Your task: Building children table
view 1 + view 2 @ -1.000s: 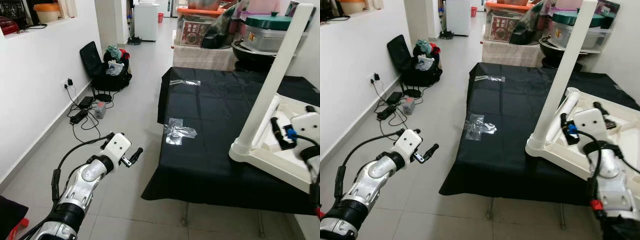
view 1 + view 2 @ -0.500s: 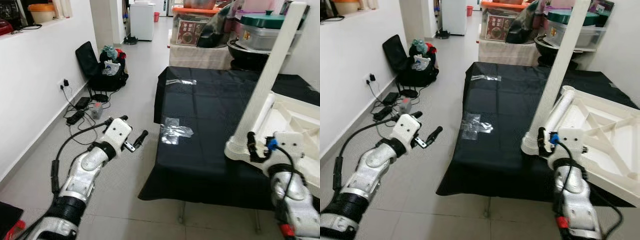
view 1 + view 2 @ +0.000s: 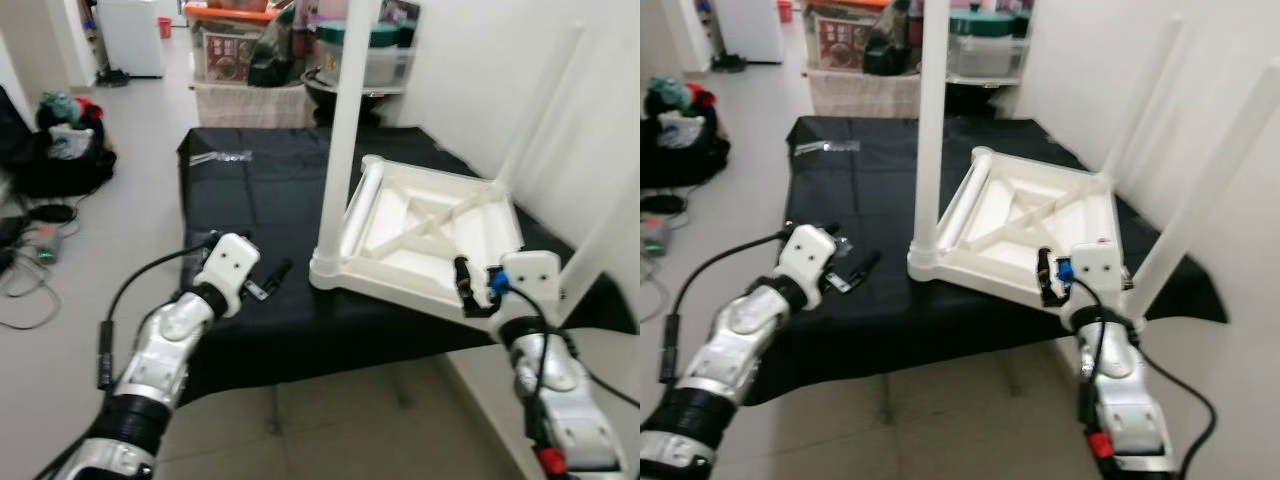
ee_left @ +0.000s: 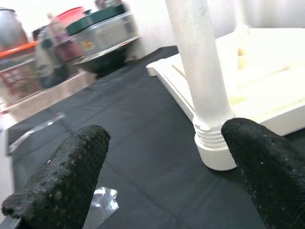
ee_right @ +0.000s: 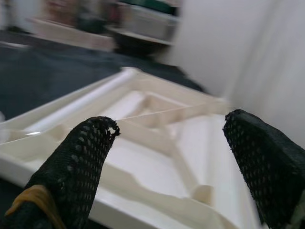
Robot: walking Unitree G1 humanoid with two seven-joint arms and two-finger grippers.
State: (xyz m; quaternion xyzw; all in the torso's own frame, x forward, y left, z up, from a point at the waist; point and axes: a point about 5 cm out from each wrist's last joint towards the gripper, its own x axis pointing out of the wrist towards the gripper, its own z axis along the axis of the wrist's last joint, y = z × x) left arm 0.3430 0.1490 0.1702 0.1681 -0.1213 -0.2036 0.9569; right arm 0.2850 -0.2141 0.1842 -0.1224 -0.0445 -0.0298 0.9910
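Note:
A white children's table (image 3: pixel 430 225) lies upside down on a table draped in black cloth (image 3: pixel 250 190). One white leg (image 3: pixel 345 130) stands upright at its near left corner, and two more legs (image 3: pixel 1230 170) rise on the right side, blurred. A white tube (image 3: pixel 360 205) lies along the tabletop's left inner edge. My left gripper (image 3: pixel 265 280) hovers open over the cloth, just left of the near-left leg's base (image 4: pixel 209 143). My right gripper (image 3: pixel 475 290) is open at the tabletop's near right corner, facing its ribbed underside (image 5: pixel 157 157).
Storage boxes and a large pot (image 3: pixel 345 60) stand beyond the far end of the cloth. Crumpled clear tape (image 3: pixel 220 157) lies on the cloth. Bags (image 3: pixel 55 140) and cables (image 3: pixel 30 250) sit on the floor at left. A white wall (image 3: pixel 500 70) runs along the right.
The whole view has swung right, so the camera turned. My left gripper has come from above the floor to over the cloth. My right gripper now sits at the tabletop's near right corner.

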